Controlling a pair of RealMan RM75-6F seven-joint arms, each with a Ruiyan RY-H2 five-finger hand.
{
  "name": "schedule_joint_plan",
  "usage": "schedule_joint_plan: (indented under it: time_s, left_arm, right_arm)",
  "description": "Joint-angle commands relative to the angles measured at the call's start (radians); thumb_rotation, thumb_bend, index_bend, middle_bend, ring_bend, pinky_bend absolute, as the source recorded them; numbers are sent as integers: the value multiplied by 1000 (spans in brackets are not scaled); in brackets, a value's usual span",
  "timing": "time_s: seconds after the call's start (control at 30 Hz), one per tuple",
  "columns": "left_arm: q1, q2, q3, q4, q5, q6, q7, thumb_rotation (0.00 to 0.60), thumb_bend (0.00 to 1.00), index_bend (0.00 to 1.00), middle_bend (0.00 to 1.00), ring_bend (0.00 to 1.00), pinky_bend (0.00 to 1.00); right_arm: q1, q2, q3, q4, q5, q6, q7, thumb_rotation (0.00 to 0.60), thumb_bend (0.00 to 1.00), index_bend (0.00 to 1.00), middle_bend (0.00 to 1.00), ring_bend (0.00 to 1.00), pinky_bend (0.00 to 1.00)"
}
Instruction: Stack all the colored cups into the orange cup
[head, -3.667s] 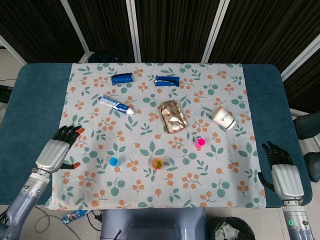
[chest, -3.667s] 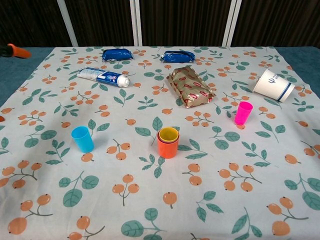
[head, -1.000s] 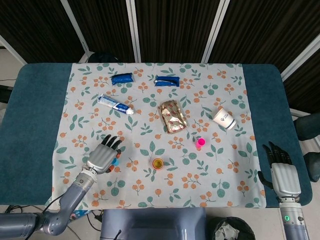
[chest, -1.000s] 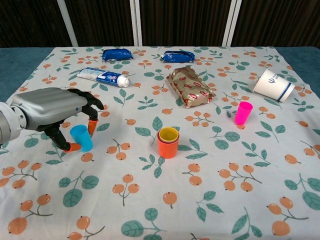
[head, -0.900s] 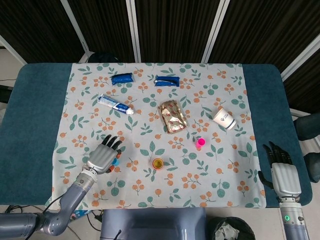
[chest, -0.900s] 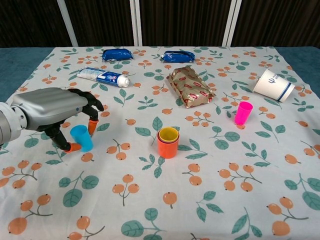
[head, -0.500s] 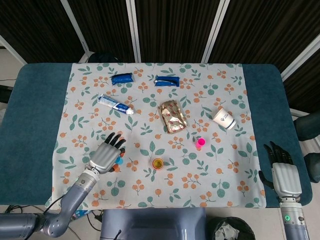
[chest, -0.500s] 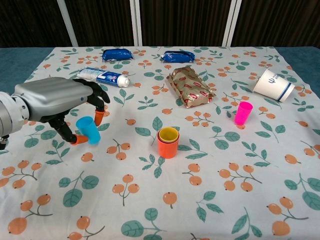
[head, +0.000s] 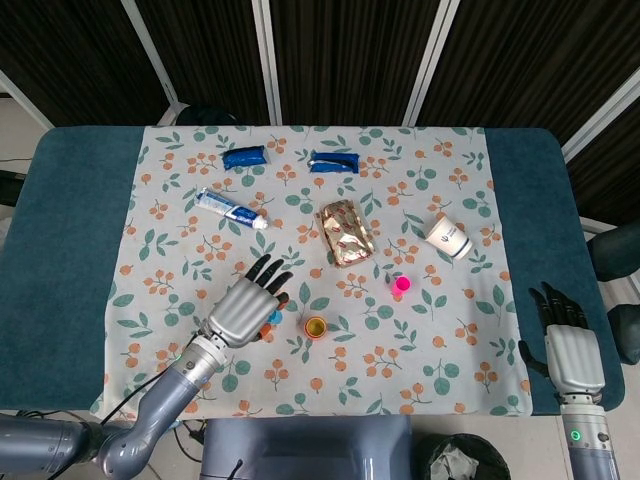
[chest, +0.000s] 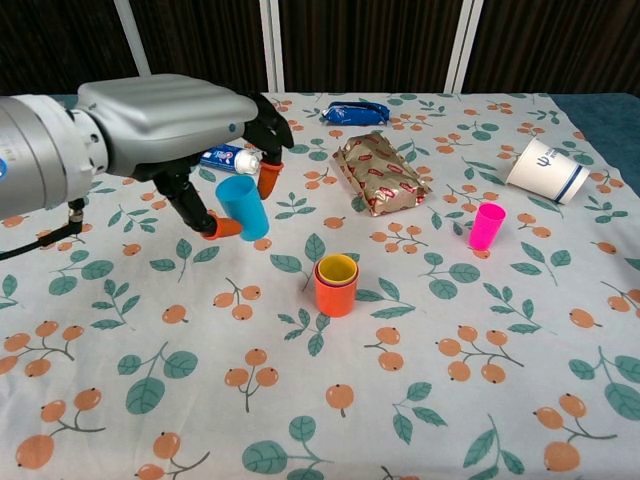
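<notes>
My left hand (chest: 170, 125) (head: 245, 305) pinches a blue cup (chest: 244, 209) (head: 273, 317) and holds it in the air, up and left of the orange cup (chest: 336, 290) (head: 316, 327). A yellow cup (chest: 337, 268) sits nested inside the orange cup. A pink cup (chest: 487, 226) (head: 401, 285) stands upright on the cloth to the right. My right hand (head: 566, 344) rests open at the table's right edge, far from all the cups.
A toothpaste tube (head: 230, 209), two blue packets (head: 245, 157) (head: 334, 161), a foil snack bag (chest: 380, 173) and a tipped white paper cup (chest: 545, 170) lie on the far half of the floral cloth (chest: 430, 390).
My left hand closed on the blue cup, lifted it off the cloth and carried it up and right toward the orange cup. The right hand has stayed put.
</notes>
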Motion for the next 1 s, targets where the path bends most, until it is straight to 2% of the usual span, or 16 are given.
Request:
schedule_joint_plan:
  time_s: [0.03, 0.2, 0.37, 1.0]
  left_arm:
    - [-56, -36, -28, -21, -75, 10, 83, 600, 354, 553, 155, 0, 32]
    - [-109, -83, -48, -10, -158, 30, 151, 600, 353, 552, 156, 0, 37]
    - [-150, -121, -54, 7, -209, 35, 164, 600, 353, 552, 158, 0, 50]
    - [-223, -194, -19, 94, -236, 55, 163, 600, 352, 544, 160, 0, 50]
  right_arm:
    - [0, -2, -1, 0, -4, -1, -1, 600, 409, 108, 51, 83, 126]
    - [-1, -4, 2, 3, -2, -4, -1, 600, 410, 110, 51, 83, 126]
    - [-3, -4, 6, 4, -3, -3, 2, 600, 410, 114, 51, 83, 126]
    - [-7, -5, 10, 5, -12, -8, 5, 600, 410, 124, 51, 83, 126]
